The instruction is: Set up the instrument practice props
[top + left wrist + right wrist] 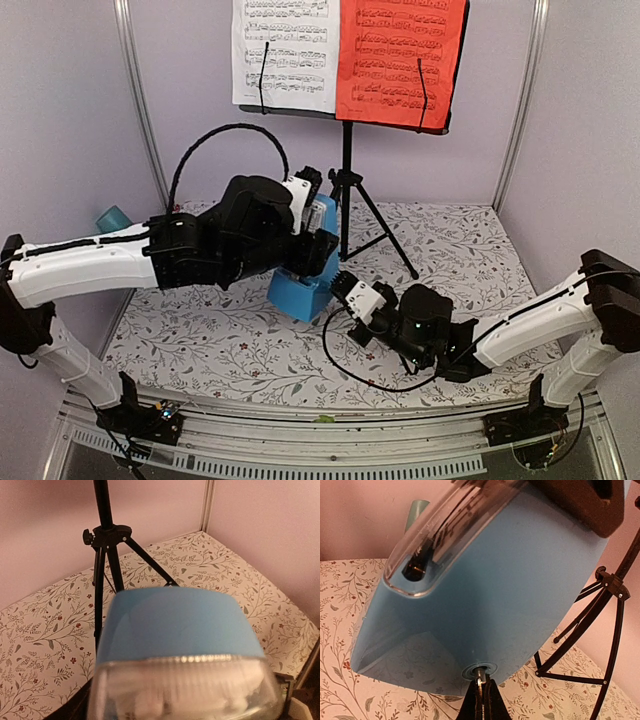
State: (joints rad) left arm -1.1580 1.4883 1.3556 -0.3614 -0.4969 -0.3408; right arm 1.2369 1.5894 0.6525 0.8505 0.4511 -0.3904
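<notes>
The blue pyramid metronome (300, 290) is held tilted above the floral table in front of the black tripod music stand (347, 170). The white sheet (285, 50) and the red sheet (400, 55) rest side by side on the stand's desk. My left gripper (315, 238) is shut on the metronome's upper part; the blue body and clear front cover fill the left wrist view (177, 625). My right gripper (482, 695) is shut on the small metal winding key (479, 672) in the metronome's side (520, 590). The key is hidden in the top view (340, 287).
A teal cylinder cup (115, 218) stands at the far left by the wall, partly behind my left arm, and shows in the right wrist view (416, 512). The tripod legs (107, 535) (615, 590) spread just behind the metronome. Walls close in the table on three sides.
</notes>
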